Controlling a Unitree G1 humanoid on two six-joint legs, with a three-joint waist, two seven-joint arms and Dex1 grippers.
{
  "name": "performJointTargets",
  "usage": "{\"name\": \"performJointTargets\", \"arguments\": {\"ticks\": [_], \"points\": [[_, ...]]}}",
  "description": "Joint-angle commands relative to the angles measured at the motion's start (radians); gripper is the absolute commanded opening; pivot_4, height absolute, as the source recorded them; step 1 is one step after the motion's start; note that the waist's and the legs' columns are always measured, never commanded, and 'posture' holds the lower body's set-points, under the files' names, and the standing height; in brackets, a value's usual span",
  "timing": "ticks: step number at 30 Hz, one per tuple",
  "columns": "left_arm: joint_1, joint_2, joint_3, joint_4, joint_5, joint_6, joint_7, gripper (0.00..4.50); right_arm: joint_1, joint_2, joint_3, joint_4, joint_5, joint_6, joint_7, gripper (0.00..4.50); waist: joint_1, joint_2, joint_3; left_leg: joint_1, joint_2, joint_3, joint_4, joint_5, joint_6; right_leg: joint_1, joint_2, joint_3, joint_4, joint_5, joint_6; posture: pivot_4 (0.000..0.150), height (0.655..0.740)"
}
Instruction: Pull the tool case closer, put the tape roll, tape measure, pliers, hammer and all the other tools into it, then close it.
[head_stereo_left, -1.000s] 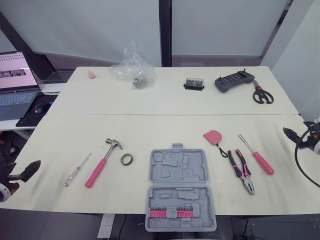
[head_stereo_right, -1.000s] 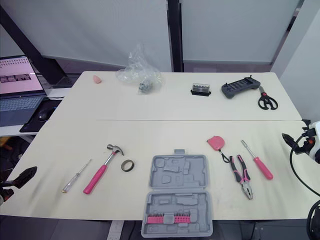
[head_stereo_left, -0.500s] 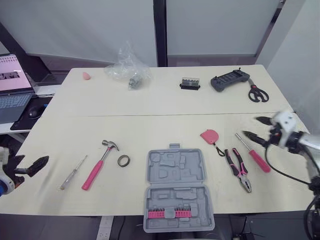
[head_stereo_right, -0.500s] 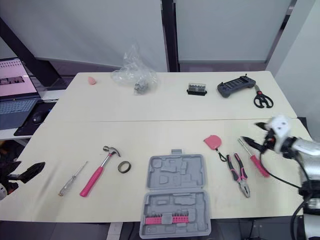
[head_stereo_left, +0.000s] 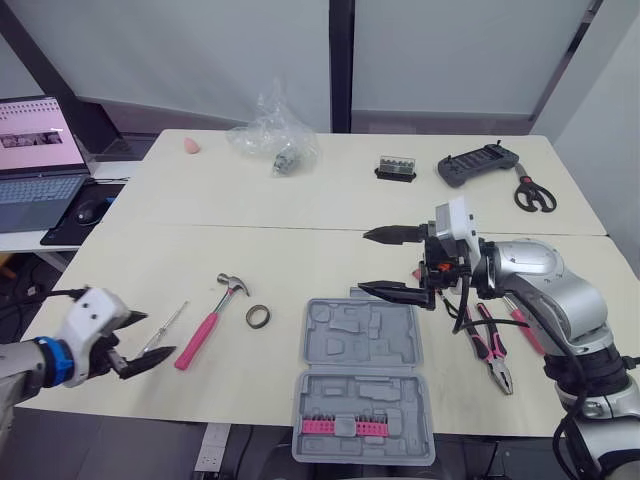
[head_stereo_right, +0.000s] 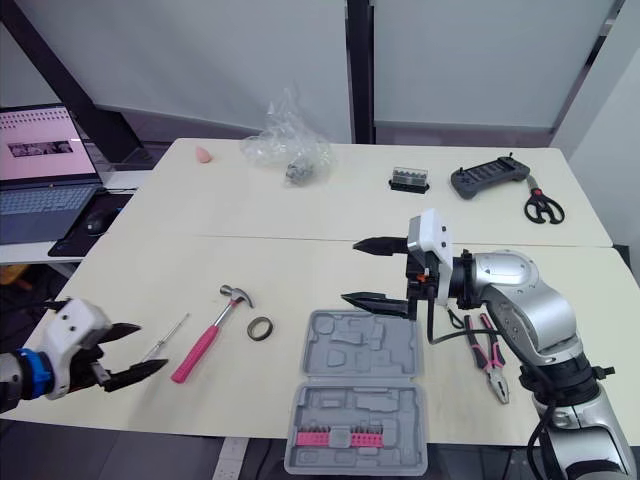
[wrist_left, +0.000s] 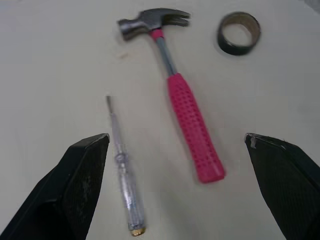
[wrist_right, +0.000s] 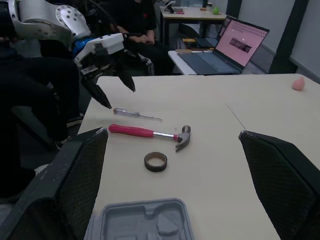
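The grey tool case (head_stereo_left: 365, 380) lies open near the front edge, with a row of pink bits (head_stereo_left: 345, 427) in its near half. My right gripper (head_stereo_left: 363, 262) hovers open wide just beyond the case's far edge, hiding the tape measure. To the right lie the pliers (head_stereo_left: 490, 345) and a pink screwdriver (head_stereo_left: 527, 332). On the left are the pink-handled hammer (wrist_left: 180, 100), the tape roll (wrist_left: 239, 33) and a clear screwdriver (wrist_left: 122, 170). My left gripper (head_stereo_left: 155, 335) stands open beside that screwdriver's handle, holding nothing.
Along the far side sit a plastic bag (head_stereo_left: 275, 140), a black bit holder (head_stereo_left: 396, 168), a controller (head_stereo_left: 480, 163), scissors (head_stereo_left: 535, 192) and a small pink object (head_stereo_left: 190, 145). A laptop (head_stereo_left: 35, 150) and mouse (head_stereo_left: 88, 210) occupy a side desk on the left. People (wrist_right: 135, 20) sit behind.
My right gripper has swung left from the table's right edge to the case's far edge. My left gripper has come in over the table toward the clear screwdriver. The camera has shifted.
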Motion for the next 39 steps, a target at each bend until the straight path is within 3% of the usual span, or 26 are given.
{"name": "performJointTargets", "arguments": {"ticks": [1, 2, 5, 11, 22, 33, 37, 39], "points": [[-0.083, 0.028, -0.095, -0.009, 0.061, -0.109, -0.052, 4.50, 0.024, -0.032, 0.043, -0.041, -0.057, -0.044, 0.019, 4.47, 0.000, 0.000, 0.000, 0.000, 0.001, 0.000, 0.000, 0.000, 0.000, 0.000, 0.001, 0.000, -0.001, 0.001, -0.001, 0.150, 0.7400], [-0.116, 0.027, -0.124, 0.009, 0.077, -0.140, -0.065, 4.50, 0.030, -0.033, 0.051, -0.041, -0.067, -0.054, 0.016, 4.47, 0.000, 0.000, 0.000, 0.000, 0.001, 0.000, 0.000, 0.000, 0.000, 0.001, 0.002, 0.000, -0.002, 0.001, -0.002, 0.150, 0.7400], [-0.239, 0.007, -0.224, 0.103, 0.129, -0.242, -0.106, 3.93, 0.048, -0.035, 0.068, -0.045, -0.108, -0.080, -0.008, 4.50, -0.007, 0.000, 0.000, 0.000, 0.002, 0.000, 0.000, 0.000, 0.000, 0.000, 0.003, 0.000, -0.002, 0.001, -0.002, 0.150, 0.7400], [-0.379, -0.030, -0.363, 0.277, 0.217, -0.382, -0.160, 2.14, 0.086, -0.059, 0.074, -0.067, -0.161, -0.081, -0.034, 4.50, -0.021, 0.000, 0.000, 0.000, 0.002, 0.000, 0.000, 0.002, -0.004, -0.001, 0.004, 0.001, -0.002, 0.001, -0.002, 0.150, 0.7400], [-0.558, -0.151, -0.485, 0.492, 0.303, -0.527, -0.155, 2.14, 0.159, -0.099, 0.052, -0.165, -0.167, -0.020, -0.078, 4.50, -0.012, 0.000, 0.000, 0.000, 0.002, -0.001, 0.001, 0.002, -0.004, 0.000, 0.005, 0.000, -0.001, 0.002, -0.001, 0.150, 0.7400], [-0.642, -0.226, -0.544, 0.665, 0.371, -0.624, -0.146, 2.14, 0.177, -0.151, 0.013, -0.193, -0.152, 0.006, -0.087, 4.50, -0.011, 0.000, 0.000, 0.000, 0.001, -0.001, 0.002, 0.002, -0.004, 0.000, 0.005, 0.000, -0.001, 0.002, -0.001, 0.150, 0.7400], [-0.654, -0.248, -0.541, 0.692, 0.367, -0.637, -0.134, 1.33, 0.193, -0.159, 0.009, -0.207, -0.151, 0.011, -0.088, 4.50, -0.011, 0.000, 0.000, 0.000, 0.001, -0.001, 0.002, 0.002, -0.004, 0.000, 0.005, 0.000, -0.001, 0.002, -0.001, 0.150, 0.7400], [-0.655, -0.250, -0.537, 0.692, 0.363, -0.638, -0.138, 0.72, 0.202, -0.163, 0.008, -0.213, -0.152, 0.011, -0.087, 4.50, -0.010, -0.001, 0.000, 0.000, 0.001, -0.001, 0.002, 0.002, -0.004, 0.001, 0.005, 0.000, -0.001, 0.002, -0.001, 0.150, 0.7400]]}}
